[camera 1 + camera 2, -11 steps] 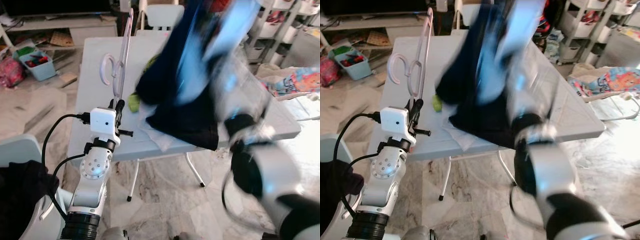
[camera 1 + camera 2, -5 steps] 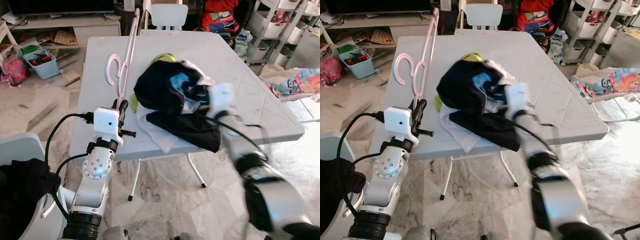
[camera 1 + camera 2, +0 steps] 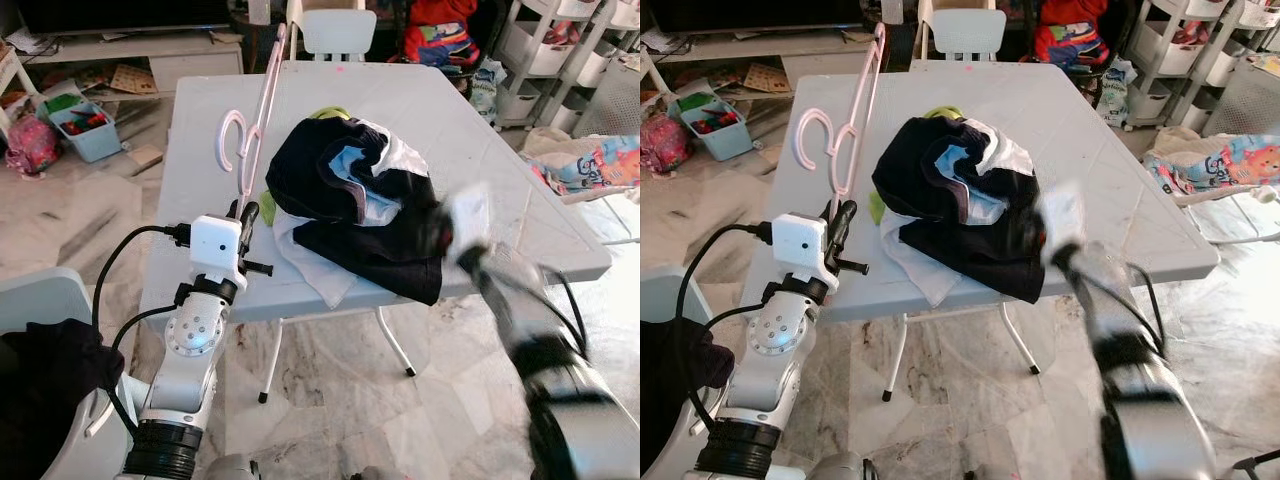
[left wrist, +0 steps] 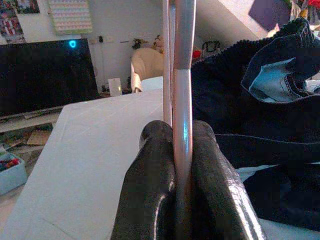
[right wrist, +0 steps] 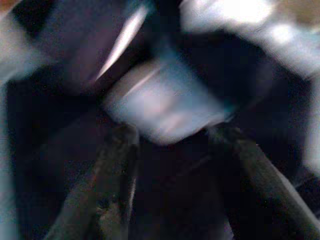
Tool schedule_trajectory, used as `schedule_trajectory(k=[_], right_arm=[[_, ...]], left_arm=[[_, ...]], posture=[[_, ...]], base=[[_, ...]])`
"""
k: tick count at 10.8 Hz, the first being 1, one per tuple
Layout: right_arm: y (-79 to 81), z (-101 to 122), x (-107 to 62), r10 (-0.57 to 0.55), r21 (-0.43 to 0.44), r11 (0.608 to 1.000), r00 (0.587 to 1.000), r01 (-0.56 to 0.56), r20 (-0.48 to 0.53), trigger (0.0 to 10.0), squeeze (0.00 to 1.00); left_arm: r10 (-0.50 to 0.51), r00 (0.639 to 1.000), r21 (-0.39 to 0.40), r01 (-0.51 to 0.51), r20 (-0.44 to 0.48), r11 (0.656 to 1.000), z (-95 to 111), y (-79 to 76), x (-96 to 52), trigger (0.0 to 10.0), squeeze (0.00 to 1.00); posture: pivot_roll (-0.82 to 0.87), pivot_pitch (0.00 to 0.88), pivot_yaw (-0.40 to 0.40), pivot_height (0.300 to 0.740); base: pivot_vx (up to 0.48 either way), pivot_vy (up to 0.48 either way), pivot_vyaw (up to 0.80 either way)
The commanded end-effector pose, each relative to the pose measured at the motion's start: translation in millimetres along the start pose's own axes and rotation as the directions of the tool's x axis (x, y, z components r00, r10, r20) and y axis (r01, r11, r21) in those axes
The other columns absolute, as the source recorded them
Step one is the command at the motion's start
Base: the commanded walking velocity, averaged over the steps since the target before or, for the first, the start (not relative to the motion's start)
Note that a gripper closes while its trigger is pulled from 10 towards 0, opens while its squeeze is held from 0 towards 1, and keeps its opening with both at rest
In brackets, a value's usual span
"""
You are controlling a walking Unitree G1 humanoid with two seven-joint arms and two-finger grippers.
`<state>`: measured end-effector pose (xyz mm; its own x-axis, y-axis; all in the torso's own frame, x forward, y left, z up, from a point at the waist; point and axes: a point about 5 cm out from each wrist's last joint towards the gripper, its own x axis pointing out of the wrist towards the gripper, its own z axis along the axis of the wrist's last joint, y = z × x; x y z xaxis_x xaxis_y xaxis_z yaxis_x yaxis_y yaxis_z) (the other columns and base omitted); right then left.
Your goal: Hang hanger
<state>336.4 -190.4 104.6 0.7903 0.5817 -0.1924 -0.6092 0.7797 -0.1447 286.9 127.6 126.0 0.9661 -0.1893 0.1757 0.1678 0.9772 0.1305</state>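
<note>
Pink hanger (image 3: 252, 128) rises upright from the left gripper (image 4: 182, 150), whose black fingers (image 4: 152, 185) pinch its rod above the grey table (image 3: 520, 190). Beside it lies a dark clothes pile (image 3: 350, 205). Blurred right gripper (image 5: 170, 190), fingers spread, faces the pile.

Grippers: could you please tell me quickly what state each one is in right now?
Left gripper: shut on the thin pink plastic hanger.
Right gripper: open, empty, beside the dark clothes pile.

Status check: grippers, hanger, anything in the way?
Left gripper shut on pink hanger, held upright. Right gripper open, blurred, at dark clothes pile on table.
</note>
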Motion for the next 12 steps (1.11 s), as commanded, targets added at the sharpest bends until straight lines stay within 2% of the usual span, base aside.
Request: schedule_trajectory(k=[1, 3, 4, 7, 9, 10, 11, 12], right_arm=[[0.2, 5, -3.3, 0.076, -0.020, 0.997, 0.997, -0.076, -0.012, 10.0, 1.00], [15.7, 4, -9.5, 0.261, 0.061, 0.963, 0.965, -0.262, 0.020, 10.0, 1.00], [22.3, 0, -11.0, 0.323, 0.072, 0.944, 0.946, -0.322, -0.008, 10.0, 1.00], [37.8, -8, -13.4, 0.443, 0.145, 0.890, 0.895, -0.432, -0.053, 10.0, 1.00], [44.0, -19, -5.9, 0.435, 0.149, 0.896, 0.893, -0.418, -0.116, 10.0, 1.00], [45.5, -24, -0.7, 0.407, 0.131, 0.912, 0.901, -0.389, -0.153, 10.0, 1.00], [46.7, -25, 4.5, 0.384, 0.148, 0.920, 0.909, -0.363, -0.160, 10.0, 1.00], [45.5, -25, 17.4, 0.299, 0.228, 0.939, 0.940, -0.258, -0.168, 10.0, 1.00]], left_arm=[[-0.012, 0.995, 0.007, 0.013, -0.095, 1.000, -18, 1.7, -8.9, 10.0, 0.00], [0.020, 0.996, 0.026, -0.018, -0.089, 0.999, -16, 12.2, -9.7, 10.0, 0.00], [0.019, 0.996, 0.028, -0.017, -0.089, 0.999, -15, 12.8, -10.5, 10.0, 0.00], [0.010, 0.996, 0.031, -0.008, -0.087, 0.999, -13, 10.7, -14.8, 10.0, 0.00], [0.013, 0.995, 0.032, -0.010, -0.097, 0.999, -13, 10.1, -21.6, 10.0, 0.00], [0.021, 0.994, 0.034, -0.017, -0.111, 0.999, -14, 11.0, -28.9, 10.0, 0.00], [0.028, 0.992, 0.037, -0.023, -0.122, 0.999, -15, 12.0, -34.4, 10.0, 0.00], [0.043, 0.990, 0.040, -0.038, -0.137, 0.998, -15, 14.1, -43.1, 10.0, 0.00]], posture=[[-0.04, 0.000, -0.032, 0.740], [-0.02, 0.000, -0.036, 0.740], [-0.01, 0.000, -0.038, 0.740], [0.00, 0.000, -0.041, 0.740], [0.02, 0.023, -0.051, 0.740], [0.03, 0.041, -0.058, 0.740], [0.04, 0.053, -0.064, 0.740], [0.06, 0.074, -0.075, 0.740]], base=[[0.000, 0.000, 0.00], [0.000, 0.000, 0.00], [0.000, 0.000, 0.00], [0.000, 0.000, 0.00], [0.000, 0.000, 0.00], [0.000, 0.000, 0.00], [0.000, 0.000, 0.00], [0.000, 0.000, 0.00]])
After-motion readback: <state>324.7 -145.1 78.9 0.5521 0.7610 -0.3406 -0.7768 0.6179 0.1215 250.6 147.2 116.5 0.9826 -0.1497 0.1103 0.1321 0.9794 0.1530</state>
